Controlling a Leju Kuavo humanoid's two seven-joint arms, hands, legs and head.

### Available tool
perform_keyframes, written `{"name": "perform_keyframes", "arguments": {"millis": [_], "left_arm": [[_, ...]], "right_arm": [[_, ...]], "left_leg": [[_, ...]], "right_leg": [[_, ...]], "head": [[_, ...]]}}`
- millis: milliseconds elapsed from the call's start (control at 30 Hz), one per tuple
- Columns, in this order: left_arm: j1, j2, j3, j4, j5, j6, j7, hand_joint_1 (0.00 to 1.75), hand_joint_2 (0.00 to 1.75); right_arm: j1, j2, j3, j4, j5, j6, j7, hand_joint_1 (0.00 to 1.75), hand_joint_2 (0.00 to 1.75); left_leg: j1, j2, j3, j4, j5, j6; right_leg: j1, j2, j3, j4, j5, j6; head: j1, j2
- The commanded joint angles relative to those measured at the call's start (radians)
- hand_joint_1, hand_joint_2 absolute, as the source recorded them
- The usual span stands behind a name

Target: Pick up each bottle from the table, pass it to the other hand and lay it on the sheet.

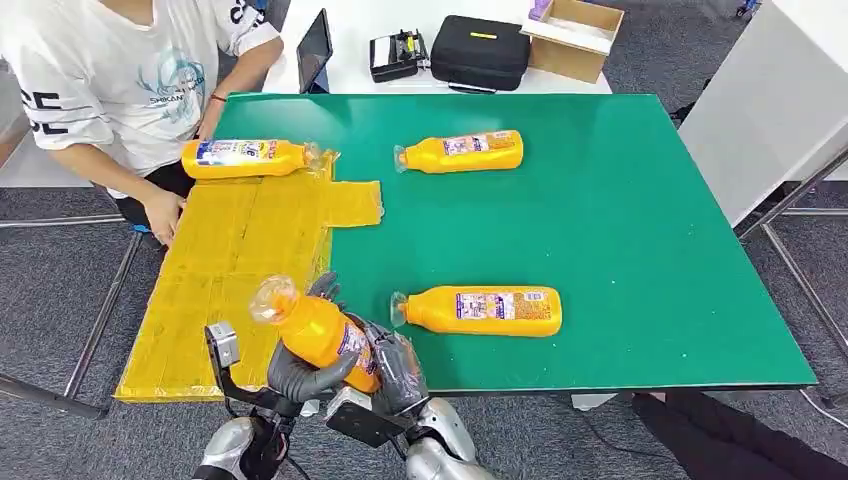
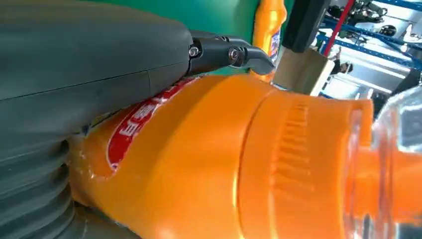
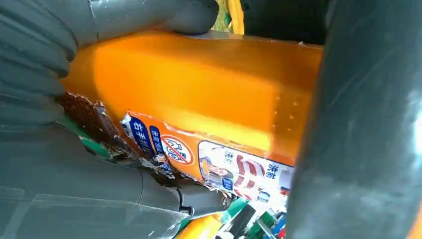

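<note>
held bottle's base hidden by fingers, label perhaps torn

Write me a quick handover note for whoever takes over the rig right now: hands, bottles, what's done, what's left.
Left hand and right hand: both grip the held bottle at the near table edge, mid-pass, cap tilted up.
Done: one bottle on the sheet, lying at the far end of the yellow sheet, beside a seated person.
Left: finish this pass and lay it down; then the near bottle and far bottle, both lying on the green mat.
</note>
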Motion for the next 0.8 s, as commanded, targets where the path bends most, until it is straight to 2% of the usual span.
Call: {"name": "perform_keyframes", "arguments": {"millis": [33, 67, 100, 133, 167, 200, 267, 533, 600, 667, 700, 733, 767, 800], "left_arm": [[-0.048, 0.004, -0.037, 0.065, 0.004, -0.019, -0.003, 0.0, 1.75], [-0.047, 0.003, -0.035, 0.064, 0.007, -0.023, -0.005, 0.0, 1.75], [-0.043, -0.002, -0.027, 0.061, 0.015, -0.022, -0.008, 0.09, 1.75], [-0.04, -0.005, -0.024, 0.055, 0.028, -0.033, -0.001, 1.75, 1.75], [-0.037, -0.006, -0.022, 0.049, 0.034, -0.035, -0.001, 1.75, 1.75], [-0.032, -0.009, -0.019, 0.041, 0.045, -0.043, 0.001, 1.75, 1.75], [-0.023, -0.011, -0.018, 0.02, 0.056, -0.049, 0.0, 1.75, 1.75], [-0.008, -0.015, -0.01, -0.042, 0.1, -0.06, 0.01, 1.75, 1.75], [-0.006, -0.015, -0.005, -0.052, 0.105, -0.053, 0.014, 1.75, 1.75], [-0.011, -0.009, -0.005, -0.059, 0.105, -0.053, 0.017, 1.75, 1.75], [-0.015, -0.006, -0.002, -0.06, 0.104, -0.051, 0.018, 1.75, 1.75], [-0.019, -0.003, 0.0, -0.063, 0.104, -0.048, 0.018, 1.75, 1.75], [-0.024, 0.0, 0.003, -0.071, 0.097, -0.042, 0.018, 1.75, 1.75], [-0.025, 0.002, 0.008, -0.081, 0.097, -0.04, 0.019, 1.75, 1.75]], "right_arm": [[-0.024, 0.01, 0.076, 0.127, 0.016, 0.025, 0.006, 1.75, 1.75], [-0.025, 0.011, 0.079, 0.131, 0.018, 0.022, 0.005, 1.75, 1.75], [-0.026, 0.014, 0.08, 0.138, 0.017, 0.022, 0.008, 1.75, 1.75], [-0.029, 0.016, 0.084, 0.145, 0.017, 0.019, 0.006, 1.75, 1.75], [-0.03, 0.017, 0.085, 0.146, 0.015, 0.019, 0.006, 1.75, 1.75], [-0.031, 0.017, 0.085, 0.146, 0.013, 0.018, 0.007, 1.75, 1.75], [-0.031, 0.016, 0.081, 0.137, 0.007, 0.012, 0.007, 1.75, 1.75], [-0.043, 0.004, 0.061, 0.087, 0.002, 0.005, 0.021, 1.71, 1.75], [-0.044, 0.001, 0.057, 0.078, 0.004, -0.002, 0.027, 1.66, 1.75], [-0.053, 0.0, 0.054, 0.072, 0.009, -0.009, 0.029, 1.47, 1.75], [-0.056, 0.0, 0.051, 0.067, 0.011, -0.021, 0.032, 1.26, 1.75], [-0.06, 0.0, 0.045, 0.061, 0.01, -0.03, 0.033, 0.1, 1.75], [-0.065, -0.001, 0.038, 0.048, 0.011, -0.047, 0.035, 0.0, 1.75], [-0.068, -0.002, 0.03, 0.031, 0.012, -0.069, 0.036, 0.0, 1.75]], "left_leg": [[0.001, 0.001, 0.005, 0.0, -0.002, 0.0], [0.0, 0.0, 0.005, -0.001, -0.002, 0.0], [0.001, 0.001, 0.007, -0.001, -0.003, 0.0], [0.001, 0.0, 0.005, -0.001, -0.002, 0.0], [0.001, 0.001, 0.007, -0.001, -0.003, 0.0], [0.0, 0.0, 0.003, -0.001, -0.001, 0.0], [0.001, 0.001, 0.008, 0.0, -0.003, 0.0], [0.0, 0.001, 0.003, 0.0, -0.001, 0.0], [0.001, 0.001, 0.008, 0.001, -0.004, 0.001], [0.001, 0.002, 0.005, 0.001, -0.002, 0.001], [0.0, 0.001, 0.003, 0.0, -0.001, 0.0], [0.0, 0.001, 0.002, 0.0, -0.001, 0.0], [0.001, 0.001, 0.004, 0.001, -0.002, 0.0], [0.0, 0.001, 0.002, 0.0, -0.001, 0.0]], "right_leg": [[0.001, -0.001, 0.006, -0.001, -0.002, -0.003], [0.001, -0.001, 0.005, -0.001, -0.002, -0.003], [0.001, -0.001, 0.008, -0.001, -0.002, -0.004], [0.001, -0.001, 0.006, -0.001, -0.002, -0.003], [0.002, -0.001, 0.008, -0.002, -0.002, -0.004], [0.0, -0.001, 0.004, -0.001, -0.001, -0.002], [0.002, -0.001, 0.009, -0.001, -0.003, -0.004], [0.001, -0.001, 0.003, 0.0, -0.001, -0.002], [0.002, -0.002, 0.009, 0.0, -0.004, -0.004], [0.001, -0.001, 0.005, 0.0, -0.002, -0.003], [0.001, -0.001, 0.004, 0.0, -0.001, -0.002], [0.0, -0.001, 0.002, 0.0, -0.001, -0.002], [0.001, -0.001, 0.005, 0.0, -0.002, -0.003], [0.001, -0.001, 0.002, 0.0, -0.001, -0.002]], "head": [[0.0, 0.0], [0.0, 0.0], [0.0, 0.0], [0.0, 0.0], [0.0, 0.0], [0.0, 0.0], [0.0, 0.0], [0.0, 0.0], [0.0, 0.0], [0.0, 0.0], [0.0, 0.0], [0.0, 0.0], [0.0, 0.0], [0.0, 0.0]]}}
